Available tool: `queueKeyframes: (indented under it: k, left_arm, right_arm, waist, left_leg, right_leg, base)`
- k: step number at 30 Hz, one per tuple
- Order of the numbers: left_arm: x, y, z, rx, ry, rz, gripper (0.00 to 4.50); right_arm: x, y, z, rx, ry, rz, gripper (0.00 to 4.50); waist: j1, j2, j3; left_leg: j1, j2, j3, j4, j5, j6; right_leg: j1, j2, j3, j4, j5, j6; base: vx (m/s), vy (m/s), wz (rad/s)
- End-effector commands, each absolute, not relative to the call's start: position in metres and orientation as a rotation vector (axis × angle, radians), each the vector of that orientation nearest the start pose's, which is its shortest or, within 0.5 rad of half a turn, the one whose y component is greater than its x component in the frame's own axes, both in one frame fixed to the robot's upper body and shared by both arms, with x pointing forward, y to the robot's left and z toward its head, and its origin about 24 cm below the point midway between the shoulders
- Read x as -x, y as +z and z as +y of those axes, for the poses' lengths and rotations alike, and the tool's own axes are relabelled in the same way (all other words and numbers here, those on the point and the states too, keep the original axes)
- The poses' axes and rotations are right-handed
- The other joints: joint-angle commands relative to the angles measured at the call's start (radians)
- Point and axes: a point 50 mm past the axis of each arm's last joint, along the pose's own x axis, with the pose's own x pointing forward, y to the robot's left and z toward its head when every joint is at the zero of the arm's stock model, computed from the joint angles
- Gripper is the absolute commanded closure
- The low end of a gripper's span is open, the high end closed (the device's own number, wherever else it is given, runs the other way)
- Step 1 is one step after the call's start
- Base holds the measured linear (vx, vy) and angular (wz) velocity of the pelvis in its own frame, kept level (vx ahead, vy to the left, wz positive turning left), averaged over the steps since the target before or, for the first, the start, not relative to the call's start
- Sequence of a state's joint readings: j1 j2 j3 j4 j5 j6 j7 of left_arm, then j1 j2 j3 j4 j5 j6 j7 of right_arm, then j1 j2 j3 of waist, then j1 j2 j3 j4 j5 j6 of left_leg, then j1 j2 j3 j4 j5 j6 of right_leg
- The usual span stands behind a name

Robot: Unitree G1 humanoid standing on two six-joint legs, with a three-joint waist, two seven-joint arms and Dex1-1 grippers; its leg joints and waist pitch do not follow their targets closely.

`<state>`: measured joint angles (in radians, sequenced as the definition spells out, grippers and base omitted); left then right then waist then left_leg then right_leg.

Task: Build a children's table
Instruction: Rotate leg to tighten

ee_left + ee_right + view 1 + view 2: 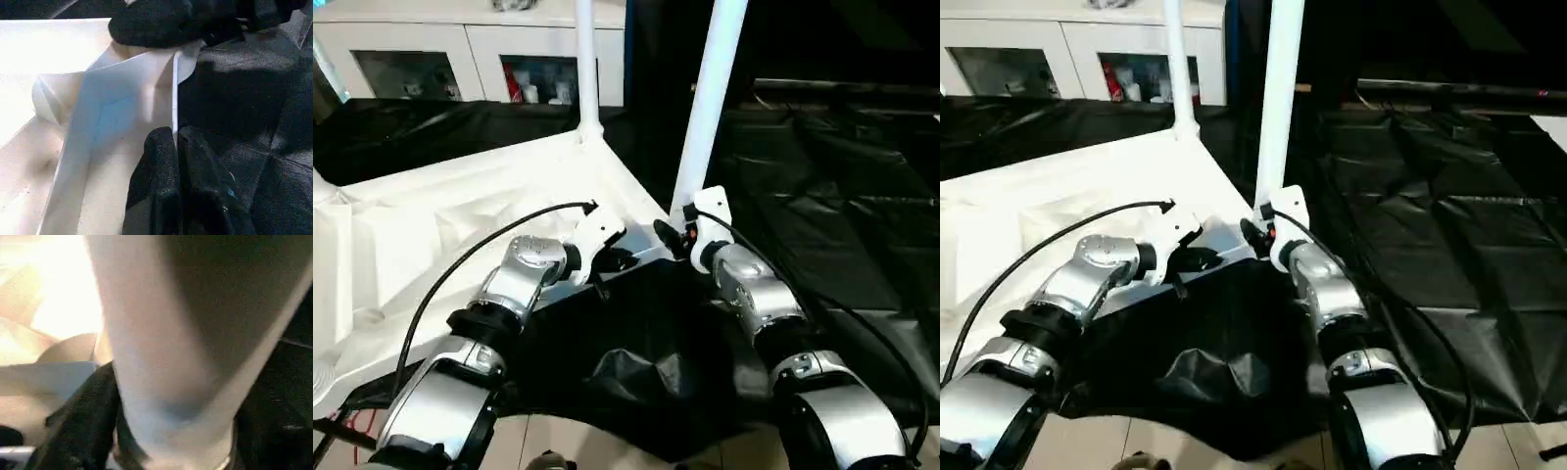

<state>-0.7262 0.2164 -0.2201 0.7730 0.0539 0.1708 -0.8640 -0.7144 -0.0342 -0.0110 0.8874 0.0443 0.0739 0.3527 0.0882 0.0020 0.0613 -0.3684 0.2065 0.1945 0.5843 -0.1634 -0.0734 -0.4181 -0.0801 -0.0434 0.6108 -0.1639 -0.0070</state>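
Table top (460, 211): plain white plastic, ribbed underside.
Legs (710, 103): white, faint blue tint.
Sheet (842, 196): glossy black, creased, no pattern.
Forearms (759, 294): brushed silver, black joints, black cables.
Left gripper (177, 147): black fingers, white housing.
Right gripper (668, 235): black fingers, white housing.
Cabinet (480, 44): white, dark glass doors.

Head cams down; wrist cams close on table corner (146, 73).

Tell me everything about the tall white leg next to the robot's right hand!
The near leg is a long, smooth white plastic tube, slightly tapered. It stands almost upright, leaning a little, its foot at the near corner of the upturned white tabletop. Its top runs out of view. The right gripper sits at its base, black fingers around it.
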Motion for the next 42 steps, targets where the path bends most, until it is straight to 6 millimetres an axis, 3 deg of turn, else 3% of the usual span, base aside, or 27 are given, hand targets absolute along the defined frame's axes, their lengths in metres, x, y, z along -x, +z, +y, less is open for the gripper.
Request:
queueKeyframes:
  k: [1,4,11,18,26,31,36,42]
  left_arm:
    - [-0.353,0.072,0.088,-0.297,-1.03,0.289,4.5]
    - [-0.346,0.068,0.094,-0.309,-1.091,0.28,4.5]
    - [-0.33,0.065,0.108,-0.346,-1.26,0.288,4.5]
    - [-0.318,0.065,0.127,-0.38,-1.383,0.318,4.5]
    - [-0.311,0.066,0.145,-0.383,-1.435,0.352,4.5]
    - [-0.309,0.067,0.146,-0.373,-1.447,0.35,4.5]
    - [-0.308,0.067,0.145,-0.359,-1.45,0.347,4.5]
    - [-0.324,0.065,0.136,-0.351,-1.284,0.339,4.5]
  right_arm:
    - [-0.35,0.041,-0.057,0.009,0.678,0.292,0.89]
    - [-0.349,0.048,-0.063,0.102,0.8,0.243,0.68]
    - [-0.332,0.048,-0.087,0.2,1.098,0.254,0.68]
    - [-0.323,0.05,-0.11,0.248,1.245,0.295,0.68]
    - [-0.318,0.05,-0.116,0.263,1.298,0.31,0.68]
    - [-0.316,0.053,-0.111,0.202,1.326,0.295,1.21]
    - [-0.313,0.051,-0.108,0.173,1.336,0.299,1.52]
    - [-0.319,0.04,-0.098,0.123,1.155,0.312,1.78]
  waist:
    - [-0.002,-0.004,-0.072]
    - [-0.001,-0.005,-0.074]
    - [0.006,-0.004,-0.074]
    - [0.007,0.0,-0.071]
    - [0.007,-0.003,-0.071]
    - [0.008,-0.004,-0.072]
    - [0.007,-0.004,-0.071]
    - [0.003,-0.006,-0.068]
  left_leg:
    - [0.012,0.014,-0.011,-0.07,-0.277,0.005]
    - [0.009,0.016,-0.011,-0.069,-0.269,0.012]
    - [0.009,0.019,-0.006,-0.064,-0.239,0.038]
    - [0.011,0.023,-0.008,-0.068,-0.283,0.029]
    - [0.011,0.023,-0.008,-0.069,-0.279,0.022]
    - [0.011,0.024,-0.007,-0.068,-0.259,0.027]
    - [0.012,0.024,-0.007,-0.069,-0.268,0.022]
    - [0.013,0.02,-0.009,-0.071,-0.278,0.004]
  right_leg:
    - [0.049,-0.053,0.032,-0.079,-0.282,-0.186]
    - [0.052,-0.053,0.032,-0.076,-0.257,-0.189]
    - [0.055,-0.05,0.031,-0.071,-0.222,-0.21]
    - [0.052,-0.05,0.031,-0.072,-0.256,-0.22]
    - [0.049,-0.052,0.032,-0.072,-0.277,-0.217]
    - [0.049,-0.051,0.032,-0.068,-0.237,-0.227]
    - [0.048,-0.051,0.032,-0.07,-0.262,-0.22]
    - [0.046,-0.053,0.034,-0.077,-0.31,-0.202]
  base:
    - [0.0,0.0,0.0]
    - [0.0,0.0,0.0]
    - [0.0,0.0,0.0]
    - [0.0,0.0,0.0]
    - [0.0,0.0,0.0]
    - [0.0,0.0,0.0]
    - [0.0,0.0,0.0]
    - [0.0,0.0,0.0]
